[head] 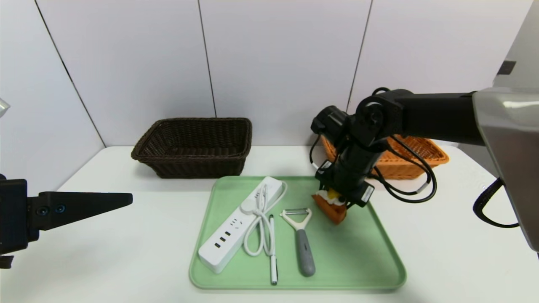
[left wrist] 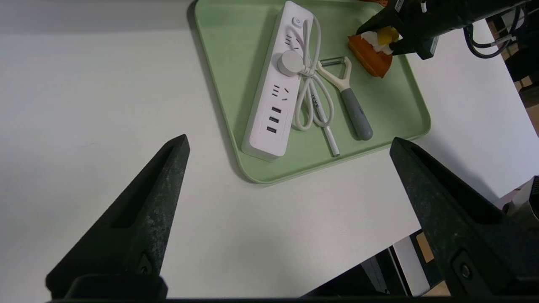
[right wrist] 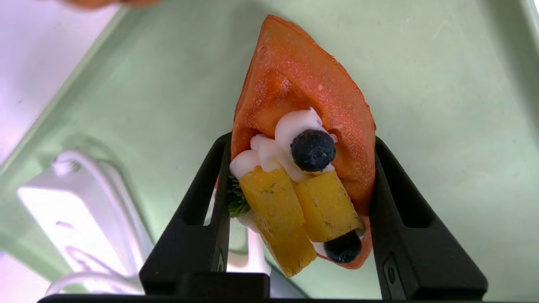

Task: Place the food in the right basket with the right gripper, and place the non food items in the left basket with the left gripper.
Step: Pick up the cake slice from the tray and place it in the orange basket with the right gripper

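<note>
The cake wedge (right wrist: 303,126) sits on the green tray's (head: 370,269) far right, the right tool (right wrist: 301,176) straddling it, fingers against both flanks, apparently gripping it, for the orange basket (head: 425,155) behind. The left tool (left wrist: 290,219) hovers wide open and empty over the bench (head: 126,252).

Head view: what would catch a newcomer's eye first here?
The right gripper, pointing down over the pale green tray, its fingers against both sides of the orange cake wedge topped with white cream. Left of it on the tray lie the long white power strip, slim white pen and grey-handled peeler.
</note>
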Robot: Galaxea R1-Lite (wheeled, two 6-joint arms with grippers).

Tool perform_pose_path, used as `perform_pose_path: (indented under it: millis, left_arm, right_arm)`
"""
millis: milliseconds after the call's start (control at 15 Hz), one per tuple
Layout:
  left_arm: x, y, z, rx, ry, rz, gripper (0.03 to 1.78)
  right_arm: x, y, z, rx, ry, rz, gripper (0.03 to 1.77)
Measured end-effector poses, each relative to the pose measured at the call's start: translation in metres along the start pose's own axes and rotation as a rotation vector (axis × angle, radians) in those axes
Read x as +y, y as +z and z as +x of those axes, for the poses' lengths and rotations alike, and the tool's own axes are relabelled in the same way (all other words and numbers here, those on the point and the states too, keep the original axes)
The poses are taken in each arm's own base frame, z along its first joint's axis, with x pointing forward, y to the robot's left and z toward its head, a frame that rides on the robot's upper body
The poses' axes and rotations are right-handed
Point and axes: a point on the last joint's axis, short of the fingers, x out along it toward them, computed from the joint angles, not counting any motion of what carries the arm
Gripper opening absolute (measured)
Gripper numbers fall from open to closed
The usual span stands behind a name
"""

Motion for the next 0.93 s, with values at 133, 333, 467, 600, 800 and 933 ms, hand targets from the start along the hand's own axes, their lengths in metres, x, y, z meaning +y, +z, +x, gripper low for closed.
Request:
perform_pose_path:
  millis: [133,333,467,600,800,933]
  left_arm:
    - [0.0,0.0,-0.001,-0.002,-0.001,0.0,1.69]
    - [0.0,0.0,-0.001,-0.001,0.0,-0.002,1.69]
    - [0.0,-0.001,-0.001,0.002,0.001,-0.003,1.69]
    - [0.0,0.0,-0.001,-0.002,0.002,-0.005,1.69]
    - [0.0,0.0,-0.001,-0.003,0.002,-0.005,1.69]
    - [0.0,0.0,-0.001,0.0,0.003,-0.006,1.69]
  right_arm:
    - [-0.001,-0.004,-0.013,0.0,0.017,-0.014,0.87]
    - [-0.003,-0.013,-0.039,0.004,0.062,-0.04,0.87]
    - [-0.005,-0.019,-0.062,0.013,0.124,-0.057,0.87]
    - [-0.009,-0.023,-0.092,0.052,0.239,-0.07,0.87]
    - [-0.019,-0.015,-0.13,0.032,0.405,-0.083,0.87]
    - [-0.026,0.005,-0.146,-0.052,0.488,-0.076,0.87]
